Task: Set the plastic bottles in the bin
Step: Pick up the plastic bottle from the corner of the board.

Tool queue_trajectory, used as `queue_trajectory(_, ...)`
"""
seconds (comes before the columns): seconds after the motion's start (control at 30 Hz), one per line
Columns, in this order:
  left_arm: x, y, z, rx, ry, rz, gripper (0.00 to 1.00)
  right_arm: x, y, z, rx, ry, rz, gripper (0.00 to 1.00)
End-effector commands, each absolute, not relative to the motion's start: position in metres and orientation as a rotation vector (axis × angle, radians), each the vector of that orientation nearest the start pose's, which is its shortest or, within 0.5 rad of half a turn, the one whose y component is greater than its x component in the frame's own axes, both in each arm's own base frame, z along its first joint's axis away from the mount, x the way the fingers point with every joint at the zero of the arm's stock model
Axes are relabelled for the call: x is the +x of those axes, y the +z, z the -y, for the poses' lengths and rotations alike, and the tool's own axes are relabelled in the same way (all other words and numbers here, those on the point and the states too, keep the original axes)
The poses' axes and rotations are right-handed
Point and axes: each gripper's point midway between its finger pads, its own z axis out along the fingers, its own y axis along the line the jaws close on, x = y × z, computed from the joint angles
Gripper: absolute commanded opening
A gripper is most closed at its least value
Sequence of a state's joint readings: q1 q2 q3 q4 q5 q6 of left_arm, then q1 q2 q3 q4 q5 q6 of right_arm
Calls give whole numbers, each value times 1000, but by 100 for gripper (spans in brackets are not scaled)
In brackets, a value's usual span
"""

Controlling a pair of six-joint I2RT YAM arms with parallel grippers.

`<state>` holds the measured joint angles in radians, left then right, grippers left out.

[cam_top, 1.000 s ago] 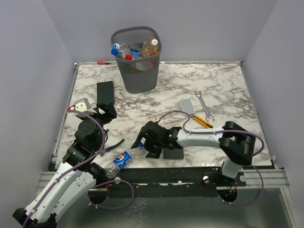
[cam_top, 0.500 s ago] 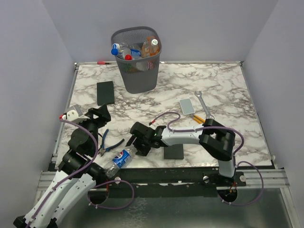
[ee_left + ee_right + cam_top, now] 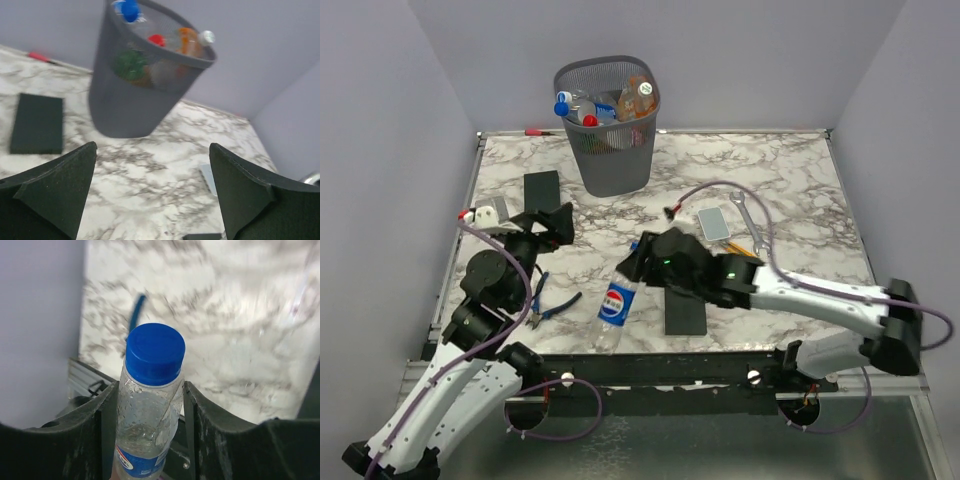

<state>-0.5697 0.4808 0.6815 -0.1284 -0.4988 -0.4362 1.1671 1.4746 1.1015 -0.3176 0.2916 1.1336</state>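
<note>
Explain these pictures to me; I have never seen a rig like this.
Two robot arms stand at the near edge of a marble table. One picture looks down from above; the other two come from cameras on the wrists. The left gripper is open and empty, facing the dark grey wire-mesh bin, which holds several bottles. The right gripper is shut on a clear plastic bottle with a blue cap. Two flat black slabs, blue-handled pliers and a wrench lie on the table.

Bottle (image 3: 151, 405) inside right gripper (image 3: 150, 385): lower body cut off at frame edge. Ahead of left gripper (image 3: 152, 147): bin (image 3: 127, 102) blurred, rim cropped at top.
</note>
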Motion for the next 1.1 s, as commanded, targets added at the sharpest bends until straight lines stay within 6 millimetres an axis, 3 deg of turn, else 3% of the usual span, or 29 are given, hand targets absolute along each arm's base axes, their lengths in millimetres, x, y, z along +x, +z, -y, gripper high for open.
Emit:
queue_trajectory(0.0, 233, 373, 161, 78, -792, -1412, 95, 212, 256, -318, -181, 705, -2023, 37)
queue_trajectory(0.1, 215, 382, 214, 311, -1044, -1375, 99, 200, 307, -298, -316, 774, -1861, 38)
queue_trajectory(0.17, 210, 390, 233, 362, -1160, -1332, 99, 183, 326, -296, -460, 839, -1779, 38)
queue_trajectory(0.3, 209, 419, 251, 384, -1315, -1217, 99, 148, 331, -294, -713, 942, -1639, 37)
queue_trajectory(0.47, 200, 441, 286, 546, -1523, -1215, 99, 125, 326, -287, -833, 999, -1562, 36)
queue_trajectory(0.67, 178, 428, 309, 717, -1625, -1253, 98, 129, 325, -284, -851, 953, -1574, 34)
queue_trajectory(0.83, 180, 403, 315, 764, -1565, -1334, 94, 129, 330, -286, -863, 948, -1561, 32)
queue_trajectory(1.07, 166, 381, 324, 867, -1516, -1385, 93, 137, 331, -287, -849, 910, -1565, 32)
